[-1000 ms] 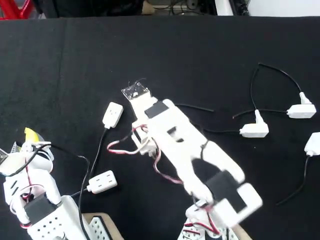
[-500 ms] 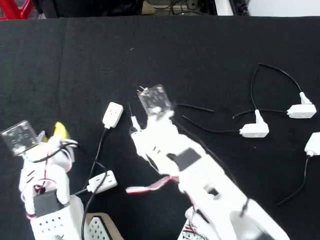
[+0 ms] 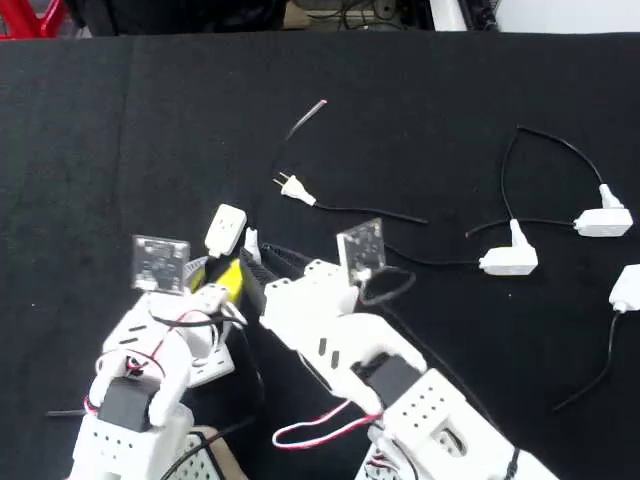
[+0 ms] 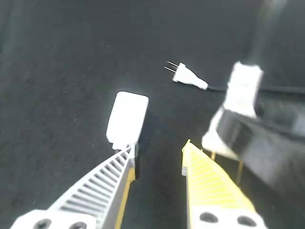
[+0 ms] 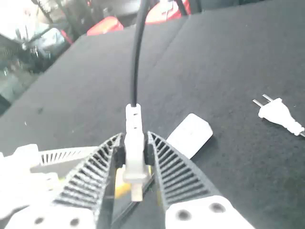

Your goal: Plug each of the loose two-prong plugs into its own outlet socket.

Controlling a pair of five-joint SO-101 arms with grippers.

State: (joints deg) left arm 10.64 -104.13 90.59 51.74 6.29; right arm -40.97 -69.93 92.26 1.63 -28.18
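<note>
I have the left arm [image 3: 140, 380] raised at the near left. The left claw [image 4: 158, 149] points forward, its white finger [image 4: 102, 176] and yellow finger [image 4: 209, 186] partly open with nothing between them. The right arm [image 3: 380, 370] stretches in from the near right, its tip close beside the left's. The right claw [image 5: 134, 142] is clamped on a plug [image 5: 135, 119], its ribbed fingers pressing both sides.

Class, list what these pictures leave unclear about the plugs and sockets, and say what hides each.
- Slots of the socket: left wrist view, its face is blurred plain white, so no slots can be made out.
- Prongs of the held plug: right wrist view, seen edge-on, so one hides the other.
- White adapter: high view, cut off by the picture's edge.
</note>
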